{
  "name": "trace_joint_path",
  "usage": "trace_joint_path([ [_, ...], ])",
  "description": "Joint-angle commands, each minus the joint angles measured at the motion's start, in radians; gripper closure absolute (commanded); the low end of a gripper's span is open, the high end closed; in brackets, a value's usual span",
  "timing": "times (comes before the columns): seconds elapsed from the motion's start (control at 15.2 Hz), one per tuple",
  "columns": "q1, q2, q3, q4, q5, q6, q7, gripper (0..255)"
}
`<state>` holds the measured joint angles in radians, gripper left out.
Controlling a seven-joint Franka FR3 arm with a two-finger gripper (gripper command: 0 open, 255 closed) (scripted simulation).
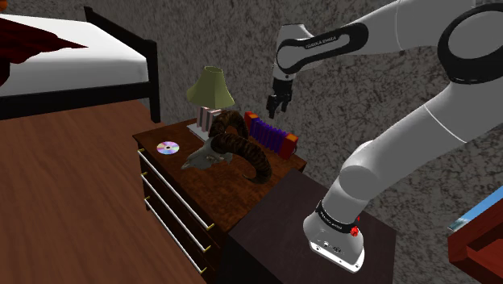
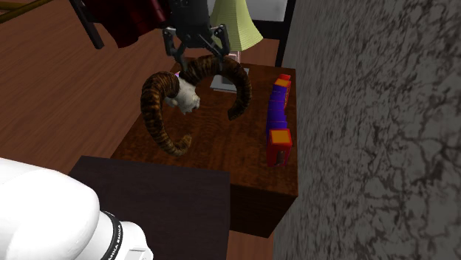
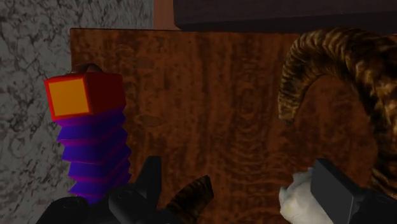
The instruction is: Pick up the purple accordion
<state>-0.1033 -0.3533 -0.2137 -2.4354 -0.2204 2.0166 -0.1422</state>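
Fingers (image 3: 150,184) of my gripper (image 3: 236,168) stand wide apart, gripping nothing, above the wooden dresser top (image 3: 210,95). Purple accordion (image 3: 95,143), red-ended, lies outside one finger, along the wall (image 3: 25,95); horned skull (image 3: 331,63) lies outside the other.

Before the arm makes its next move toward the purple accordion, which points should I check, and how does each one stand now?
1. Pincer open: ok, the fingers stand apart.
2. Pincer empty: ok, it clasps nothing.
3. Pincer over the accordion: not ok, it hangs over the horned skull; in the wrist view the accordion lies outside one finger.
4. Accordion free of other things: ok, it lies apart from the skull.
5. Room for a finger between accordion and wall: cannot tell.
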Motion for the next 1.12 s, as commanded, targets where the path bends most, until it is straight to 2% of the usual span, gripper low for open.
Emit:
trace_joint_path([
  [0.0,-0.009,0.067,-0.025,0.016,-0.001,0.057,-0.02,0],
  [0.46,-0.044,0.323,-0.101,0.127,0.047,0.213,-0.117,0],
  [1.06,-0.13,0.669,-0.126,0.357,0.192,0.329,-0.268,0],
])
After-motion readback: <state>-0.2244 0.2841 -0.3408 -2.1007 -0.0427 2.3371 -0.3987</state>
